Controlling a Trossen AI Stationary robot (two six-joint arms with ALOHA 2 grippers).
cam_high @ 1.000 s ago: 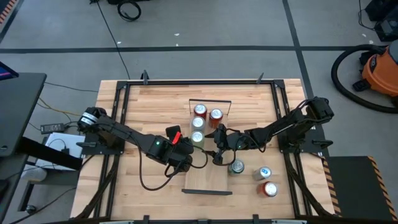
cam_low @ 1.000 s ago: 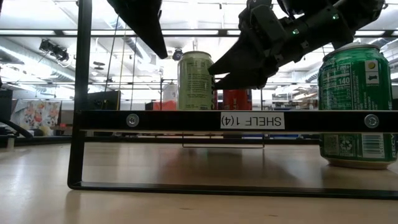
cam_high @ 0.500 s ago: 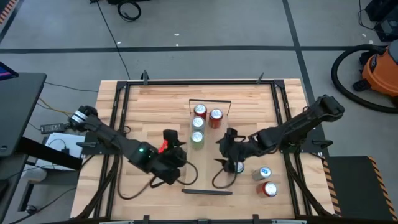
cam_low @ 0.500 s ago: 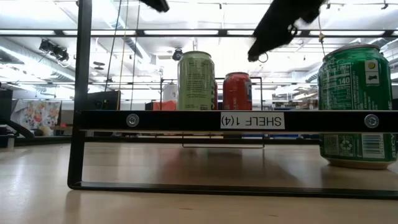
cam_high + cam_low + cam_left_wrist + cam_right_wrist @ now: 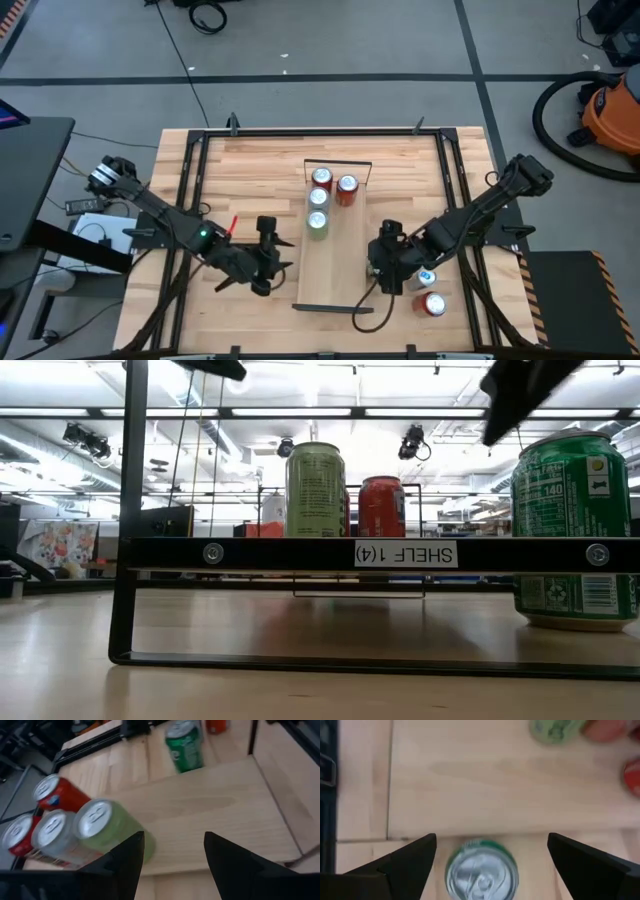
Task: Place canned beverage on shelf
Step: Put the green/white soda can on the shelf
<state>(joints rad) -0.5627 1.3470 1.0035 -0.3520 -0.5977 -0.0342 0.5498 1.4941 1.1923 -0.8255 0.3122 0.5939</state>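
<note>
The shelf [image 5: 335,275] is a long light-wood plank with black end rails, lying across the table's middle. Three red and silver cans and a light-green can [image 5: 318,223] stand on its far half. A dark-green can [image 5: 481,870] stands upright on the tabletop beside the shelf's right long edge. My right gripper [image 5: 485,865] is open above this can, with one finger to either side of it and clear of it. My left gripper [image 5: 272,258] is open and empty over the table, left of the shelf.
A blue-and-silver can [image 5: 425,278] and a red can [image 5: 432,303] stand on the table near its right front corner. The shelf's near half [image 5: 210,805] is bare wood. Black frame rails [image 5: 190,180] run along the table's sides.
My left gripper has drawn back from the light-green can toward the table's left and near edges. My right gripper has gone from beside that can toward the near edge, to above the dark-green can. Both have risen in the low view. The cans have kept still.
</note>
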